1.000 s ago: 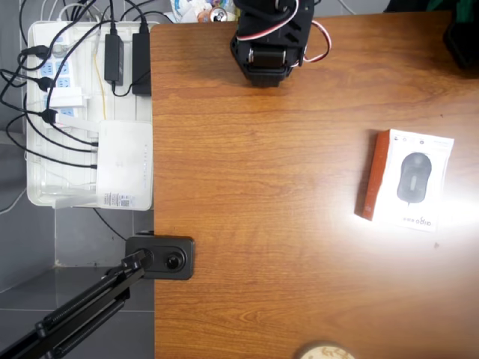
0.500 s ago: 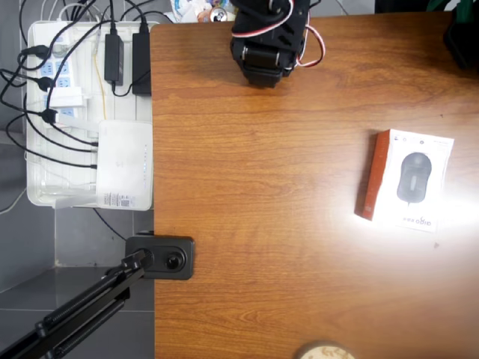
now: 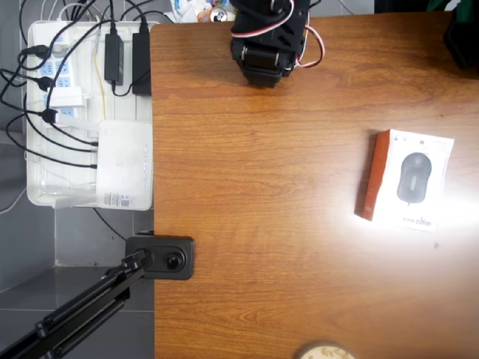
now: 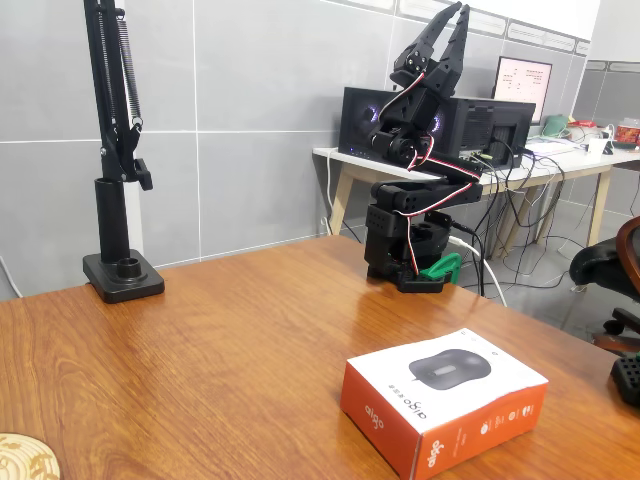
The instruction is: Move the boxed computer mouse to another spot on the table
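The boxed computer mouse (image 3: 408, 182) lies flat on the right side of the table (image 3: 262, 224) in the overhead view. It is a white box with a dark mouse pictured on top and an orange side. In the fixed view the box (image 4: 445, 395) sits near the front right of the table (image 4: 200, 340). The black arm (image 3: 268, 37) stands at the table's far edge, well away from the box. My gripper (image 4: 458, 12) points straight up high above the arm's base, its fingertips close together and holding nothing.
A white tray of power strips and cables (image 3: 75, 112) with a white router-like device (image 3: 123, 164) sits off the table's left edge. A black stand base (image 3: 161, 258) (image 4: 122, 275) is clamped there. A round cork coaster (image 3: 323, 351) lies at the near edge.
The arm's upper part has shifted slightly to the left in the overhead view. The box has not moved.
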Robot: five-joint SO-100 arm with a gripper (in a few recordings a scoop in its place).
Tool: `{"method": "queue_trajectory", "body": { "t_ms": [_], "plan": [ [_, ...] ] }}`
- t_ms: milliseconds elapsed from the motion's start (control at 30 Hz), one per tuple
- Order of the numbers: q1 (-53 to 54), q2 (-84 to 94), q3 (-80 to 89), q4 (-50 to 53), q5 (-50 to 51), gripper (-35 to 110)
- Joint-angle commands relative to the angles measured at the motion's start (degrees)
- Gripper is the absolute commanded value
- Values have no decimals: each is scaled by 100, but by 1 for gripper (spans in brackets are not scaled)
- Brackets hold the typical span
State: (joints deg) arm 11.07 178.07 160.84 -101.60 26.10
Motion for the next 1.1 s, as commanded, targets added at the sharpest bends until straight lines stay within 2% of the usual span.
{"method": "queue_trajectory", "body": {
  "t_ms": [0, 167, 233, 300, 367, 400, 433, 467, 500, 533, 600, 700, 767, 833, 900, 933, 967, 1000, 1033, 1067],
  "plan": [
    [44, 0, -35, 35, 79, 0],
    [26, 0, -35, 35, -299, 4],
    [-53, 0, -35, 123, 246, 7],
    [-53, 0, -35, 756, 167, 3],
    [-114, -9, -308, 2136, 79, 0],
    [-141, -9, -853, 3296, -70, 0],
    [-185, -9, -1635, 4896, -264, 0],
    [-369, -44, -2637, 6943, -35, 0],
    [-677, -466, -3683, 8525, 281, 0],
    [-1230, -1301, -4641, 9026, 545, 0],
    [-2839, -2953, -6346, 9545, 1714, 0],
    [-3155, -4799, -8429, 11039, 1564, 0],
    [-3560, -5458, -8868, 11549, 1591, 4],
    [-3946, -5695, -8631, 11751, 1564, 7],
    [-4307, -5836, -8350, 12472, 1318, 0],
    [-4474, -5915, -8350, 13254, 1670, 1],
    [-4772, -5968, -8358, 14010, 2522, 0],
    [-4948, -6073, -8323, 14476, 3920, 3],
    [-5001, -6179, -8227, 14783, 5317, 13],
    [-5071, -6284, -8104, 14985, 6328, 19]
  ]
}}
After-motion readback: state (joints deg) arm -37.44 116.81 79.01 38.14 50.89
